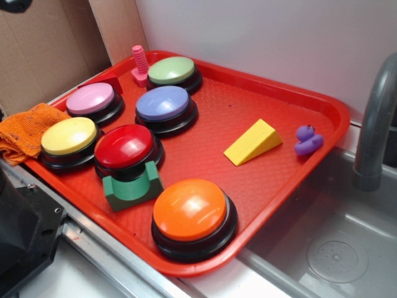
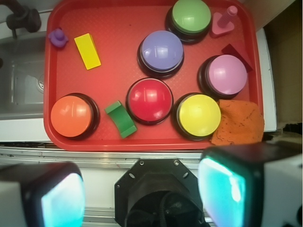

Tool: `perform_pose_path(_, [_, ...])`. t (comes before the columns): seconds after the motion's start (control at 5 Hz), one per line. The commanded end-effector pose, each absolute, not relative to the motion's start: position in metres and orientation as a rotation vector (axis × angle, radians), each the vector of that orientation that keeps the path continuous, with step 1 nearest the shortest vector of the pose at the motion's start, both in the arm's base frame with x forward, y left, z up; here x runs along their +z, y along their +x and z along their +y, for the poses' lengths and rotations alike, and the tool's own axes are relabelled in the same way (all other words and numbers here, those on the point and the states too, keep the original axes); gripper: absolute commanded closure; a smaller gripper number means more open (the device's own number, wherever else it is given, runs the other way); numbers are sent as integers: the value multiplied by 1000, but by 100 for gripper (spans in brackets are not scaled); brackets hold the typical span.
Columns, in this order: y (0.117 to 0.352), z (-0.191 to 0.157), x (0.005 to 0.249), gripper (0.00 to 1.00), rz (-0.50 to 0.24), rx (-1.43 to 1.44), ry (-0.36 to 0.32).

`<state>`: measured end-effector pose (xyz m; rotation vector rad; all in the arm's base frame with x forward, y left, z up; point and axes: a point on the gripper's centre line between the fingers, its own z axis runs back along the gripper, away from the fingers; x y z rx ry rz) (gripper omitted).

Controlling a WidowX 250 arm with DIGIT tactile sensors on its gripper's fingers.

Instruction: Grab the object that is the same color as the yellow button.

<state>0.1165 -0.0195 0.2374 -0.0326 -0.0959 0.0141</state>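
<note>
Approach step, nothing grasped. Hand [image 2: 142, 194] released, fingers spread, hanging high above the red plastic tray [image 2: 118, 142]. Small matte yellow plastic wedge [image 2: 87, 51] lies far ahead-right, well apart from the pale-yellow dome button [image 2: 199, 115]. Next: travel over wedge, descend, clench.

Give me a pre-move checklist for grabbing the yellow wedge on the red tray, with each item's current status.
1. Target identified: small matte yellow plastic wedge, same colour as the round yellow-topped button: ok.
2. Wedge clear of neighbours; small purple duck toy sits beside it, apart: ok.
3. Gripper open, nothing held: ok.
4. Gripper over the wedge: not ok; it hangs off the red plastic tray's near edge.
5. Wedge lying flat on the tray: ok.
</note>
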Motion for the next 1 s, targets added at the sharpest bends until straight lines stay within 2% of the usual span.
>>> perform_pose_path(0.0, [117, -19, 237, 0, -96, 14, -33])
perform_pose_path(0.4, [157, -13, 216, 0, -109, -144, -55])
perform_pose_path(0.6, [186, -16, 196, 0, -165, -156, -42])
perform_pose_path(0.8, [211, -33, 173, 0, -192, -198, -16])
